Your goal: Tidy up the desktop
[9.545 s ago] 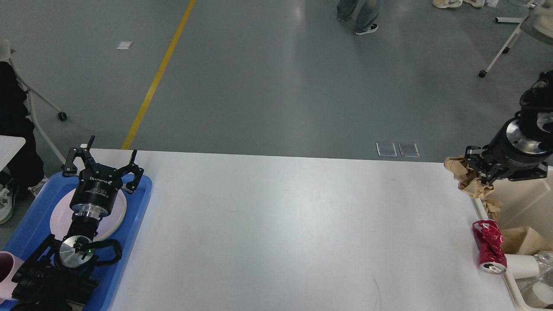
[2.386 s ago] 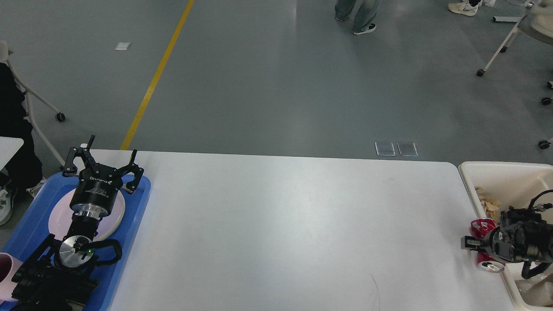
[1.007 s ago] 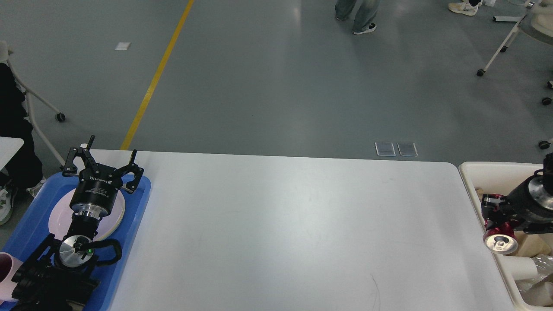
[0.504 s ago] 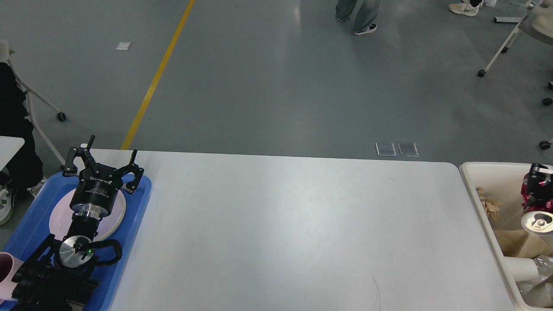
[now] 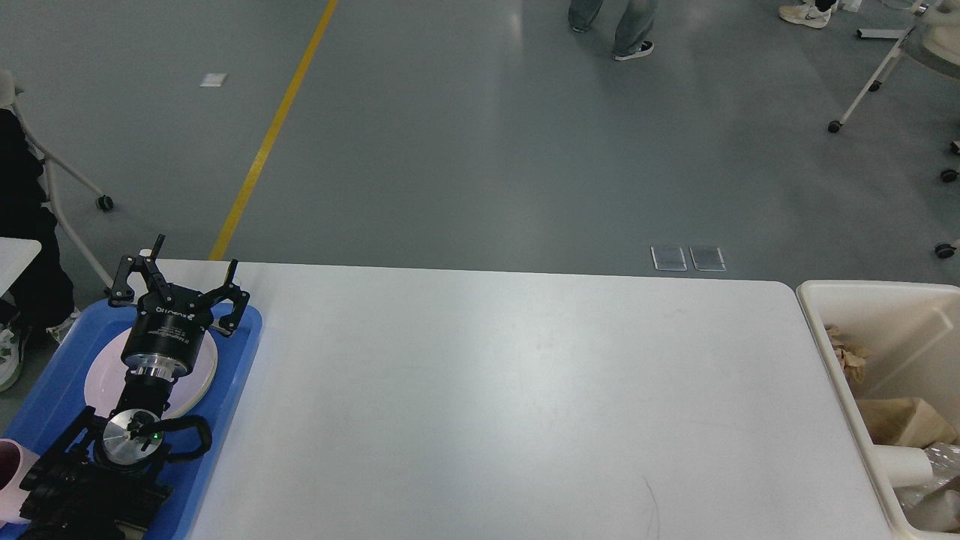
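The desktop (image 5: 525, 390) is seen filling the middle and lower part of the head view, from about 8 o'clock across to 4 o'clock. A thin dark mark is seen on its surface toward 5 o'clock. At 8 o'clock a blue tray (image 5: 240, 352) is placed against the left end of the desktop, and a pale round plate (image 5: 101, 382) is laid in it. A pink cup (image 5: 11, 480) is partly seen at the picture's edge near 8 o'clock.

The left gripper (image 5: 180, 281) is held above the far part of the tray, over the plate. Its two fingers are spread wide apart, and nothing is held between them. The right gripper is not seen in the picture.

At 4 o'clock a cream bin (image 5: 814, 300) is placed just beside the right end of the desktop. Crumpled brown paper (image 5: 844, 352), a brown paper bag (image 5: 904, 420), a white paper cup (image 5: 904, 465) and some clear plastic (image 5: 941, 457) are seen inside it. Beyond the desktop, toward 12 o'clock, a grey floor (image 5: 480, 150) with a yellow line (image 5: 274, 131) is visible.
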